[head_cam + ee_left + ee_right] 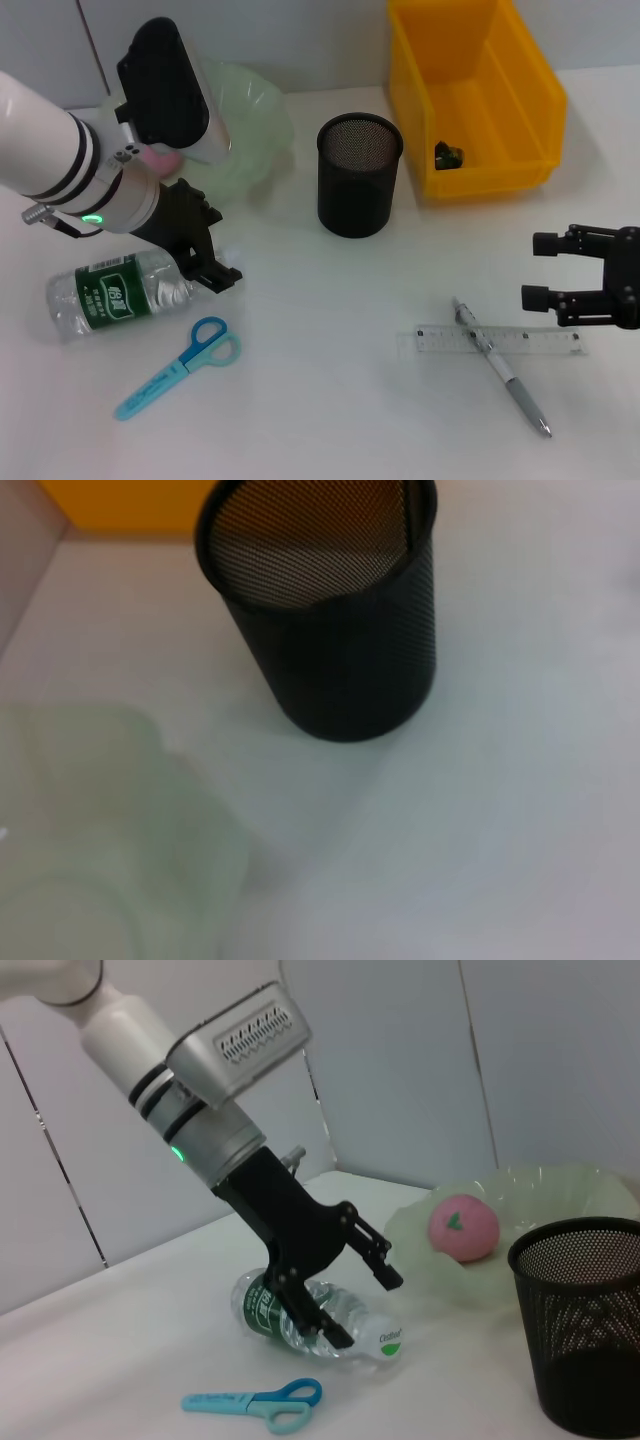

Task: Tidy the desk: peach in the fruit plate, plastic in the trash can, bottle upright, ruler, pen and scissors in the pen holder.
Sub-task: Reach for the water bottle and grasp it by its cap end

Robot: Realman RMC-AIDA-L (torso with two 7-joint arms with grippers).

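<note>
Left gripper (345,1285), jaws apart, poised over clear plastic water bottle (118,294) lying near worktop's left edge; should grip mid-body squarely before uprighting. Right gripper (548,272) idle, jaws apart.

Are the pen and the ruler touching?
Touching. The head view shows the pen lying diagonally across the clear ruler, its barrel crossing over the ruler's strip with no gap between them.

Left end effector (212,262) agape; right end effector (545,270) agape.
</note>
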